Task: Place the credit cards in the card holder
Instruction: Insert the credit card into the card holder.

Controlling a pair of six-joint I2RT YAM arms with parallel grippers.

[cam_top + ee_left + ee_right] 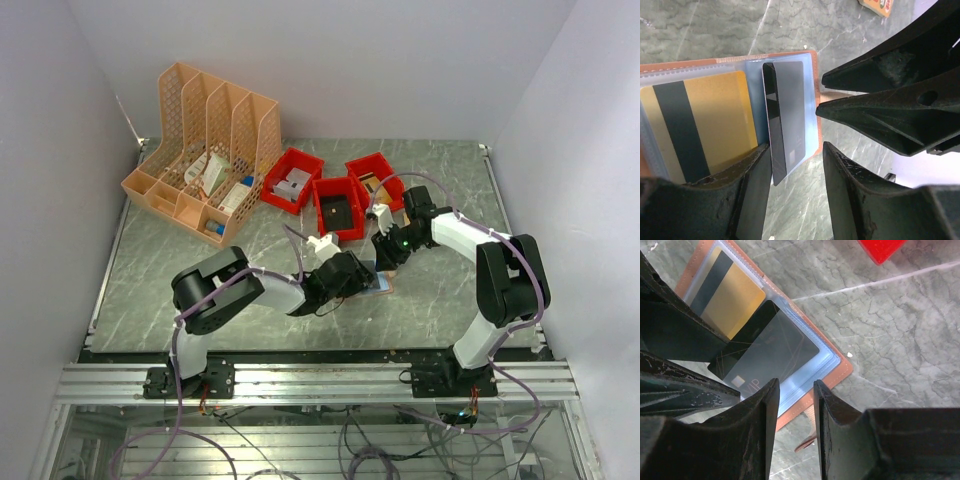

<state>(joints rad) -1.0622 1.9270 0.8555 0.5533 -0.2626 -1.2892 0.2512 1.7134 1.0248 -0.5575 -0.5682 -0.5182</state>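
Two cards are seen in the card holder (841, 367), which is laid open and flat on the green table (150, 285) between the two arms. One gold card (732, 302) is tucked fully inside. One dark card (772, 347) is only partly pushed in, with its end left sticking out. The left gripper (796, 150) is placed right at that end, likely so the card can be pushed deeper. Its jaws are spread apart, and the card is seen beside one finger, not squeezed. The right gripper (795, 387) is set over the holder's other edge, likely so the holder is kept from sliding. Its jaws are parted a little, with a small strap (805, 444) seen in the gap; whether the holder is pressed down cannot be told. Three red bins (320, 200) and an orange rack (185, 85) are kept well back, out of the way. Room is tight only where the two grippers are brought close together.
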